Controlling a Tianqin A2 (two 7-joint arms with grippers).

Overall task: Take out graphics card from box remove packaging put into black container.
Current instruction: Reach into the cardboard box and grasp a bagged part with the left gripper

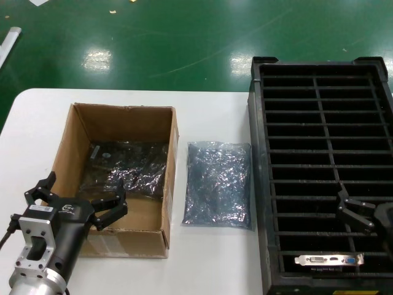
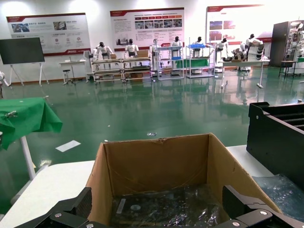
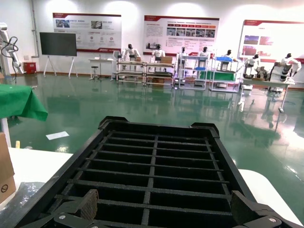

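The brown box (image 1: 64, 153) stands open on the table's left side, and a dark card wrapped in a shiny bag (image 1: 132, 169) lies on its floor. My left gripper (image 1: 86, 185) hovers open at the box's near rim; in the left wrist view the gripper (image 2: 156, 206) spans the box (image 2: 156, 164) above the bagged card (image 2: 166, 209). A flat sheet of grey-blue packaging (image 1: 218, 184) lies on the table between the box and the black container (image 1: 325, 123). A graphics card (image 1: 330, 260) with a silver bracket stands in a near slot. My right gripper (image 1: 355, 212) is open over the container's near right (image 3: 156, 156).
The white table (image 1: 215, 270) ends just beyond the box and container, with green floor (image 1: 184, 43) behind it. The container (image 2: 280, 137) rises to the right of the box. The packaging (image 2: 285, 190) lies between them.
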